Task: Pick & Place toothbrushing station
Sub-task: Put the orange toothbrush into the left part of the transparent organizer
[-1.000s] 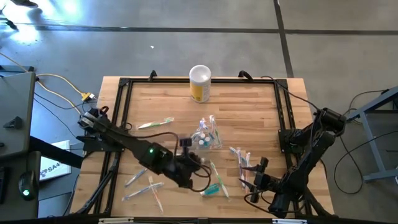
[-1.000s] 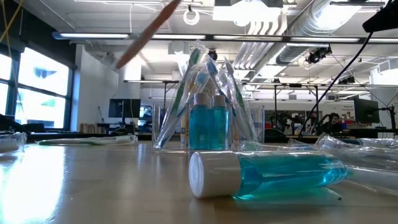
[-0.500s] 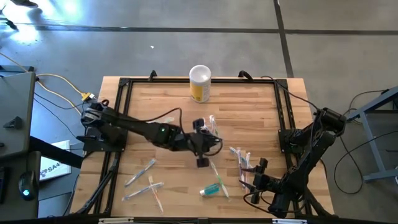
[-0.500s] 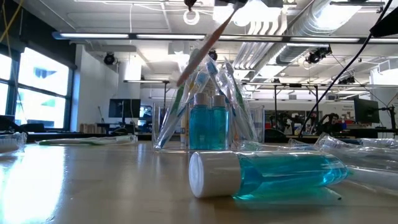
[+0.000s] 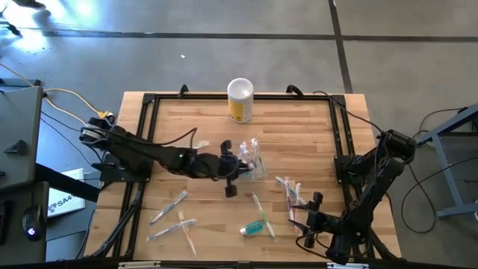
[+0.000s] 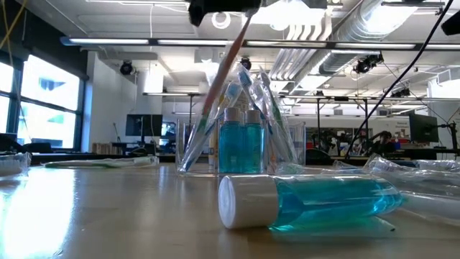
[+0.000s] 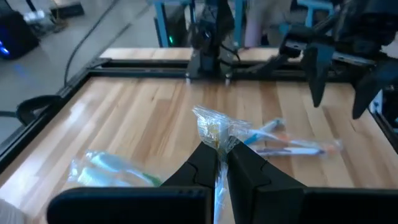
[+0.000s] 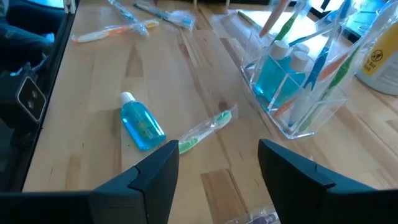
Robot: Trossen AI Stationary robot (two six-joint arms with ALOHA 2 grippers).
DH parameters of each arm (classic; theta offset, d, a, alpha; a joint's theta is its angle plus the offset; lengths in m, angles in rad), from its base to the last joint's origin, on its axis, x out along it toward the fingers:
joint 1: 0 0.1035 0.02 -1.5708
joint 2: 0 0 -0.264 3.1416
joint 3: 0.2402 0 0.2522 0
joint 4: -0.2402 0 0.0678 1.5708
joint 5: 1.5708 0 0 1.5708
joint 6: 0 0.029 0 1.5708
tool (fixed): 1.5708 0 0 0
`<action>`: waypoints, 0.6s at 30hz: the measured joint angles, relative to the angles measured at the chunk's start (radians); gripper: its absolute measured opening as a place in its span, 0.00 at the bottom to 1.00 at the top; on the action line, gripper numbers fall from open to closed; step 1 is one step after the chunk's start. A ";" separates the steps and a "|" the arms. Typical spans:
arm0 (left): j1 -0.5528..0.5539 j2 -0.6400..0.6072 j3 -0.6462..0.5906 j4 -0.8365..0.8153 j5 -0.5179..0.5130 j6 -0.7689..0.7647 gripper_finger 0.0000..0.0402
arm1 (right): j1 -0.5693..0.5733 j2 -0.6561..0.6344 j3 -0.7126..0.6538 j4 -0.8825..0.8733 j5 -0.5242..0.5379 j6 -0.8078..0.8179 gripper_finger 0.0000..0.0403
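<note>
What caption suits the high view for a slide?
Left gripper lowers a wrapped toothbrush into the clear holder; right gripper waits open.

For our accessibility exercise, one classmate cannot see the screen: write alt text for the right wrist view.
A clear plastic holder stands on a wooden table, holding blue bottles and toothbrushes. Nearer lie a small blue bottle and a wrapped green toothbrush. The right gripper hovers open, holding nothing.
</note>
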 joint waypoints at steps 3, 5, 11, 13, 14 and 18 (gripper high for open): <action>0.000 -0.040 -0.118 0.124 -0.019 0.007 0.03 | -0.003 0.000 0.000 0.008 0.007 -0.001 0.53; 0.000 -0.052 -0.185 0.255 -0.021 0.027 0.03 | -0.007 0.000 0.000 0.008 0.007 -0.002 0.53; -0.001 -0.071 -0.354 0.558 -0.027 0.090 0.03 | -0.027 0.000 0.000 0.022 0.006 -0.027 0.53; 0.006 -0.070 -0.380 0.577 -0.048 0.097 0.03 | -0.030 0.000 0.000 0.020 0.006 -0.027 0.53; 0.011 -0.070 -0.387 0.577 -0.071 0.096 0.03 | -0.031 0.000 0.000 0.022 0.006 -0.027 0.53; 0.014 -0.070 -0.408 0.597 -0.092 0.096 0.03 | -0.033 0.000 0.000 0.022 0.002 -0.027 0.53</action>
